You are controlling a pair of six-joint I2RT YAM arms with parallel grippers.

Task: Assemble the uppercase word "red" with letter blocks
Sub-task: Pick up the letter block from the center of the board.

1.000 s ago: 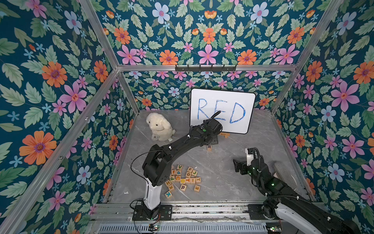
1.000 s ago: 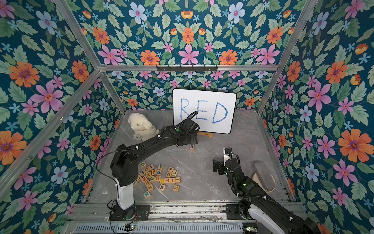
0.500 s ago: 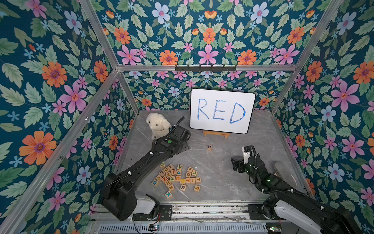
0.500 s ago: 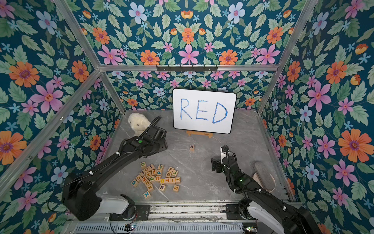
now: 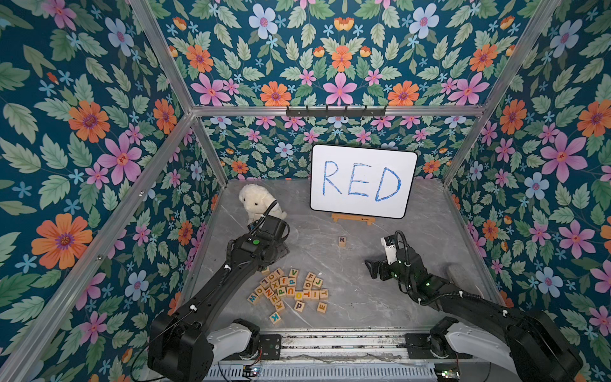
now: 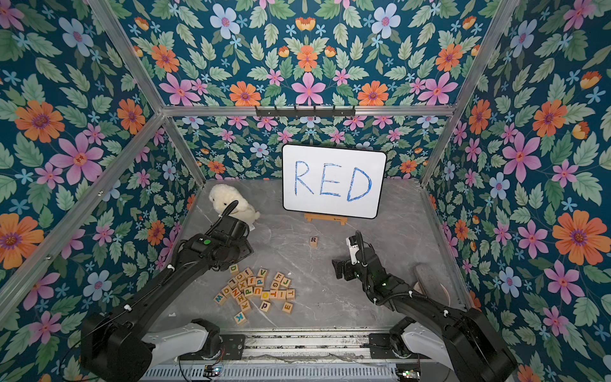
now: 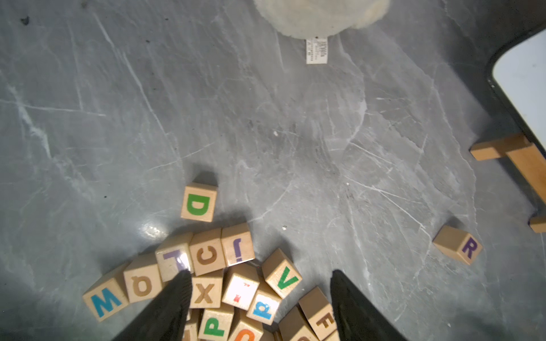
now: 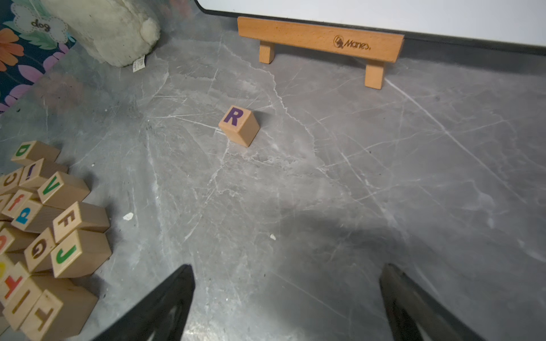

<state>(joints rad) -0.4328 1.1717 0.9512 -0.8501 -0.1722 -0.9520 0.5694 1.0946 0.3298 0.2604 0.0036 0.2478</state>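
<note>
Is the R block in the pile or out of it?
Out. The R block stands alone, well apart from the pile.

Black arms [image 5: 211, 292], white base housings [image 5: 231, 336], black cables [image 5: 402, 238], white ties [image 5: 192, 308], green lights [image 5: 255, 241], tapered black left claw [image 7: 260, 273].

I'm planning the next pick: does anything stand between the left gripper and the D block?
Yes: in the left wrist view the C block and the blocks beside it lie between the left gripper and the D block. Nothing sits on top of D, so from above it looks reachable.
</note>
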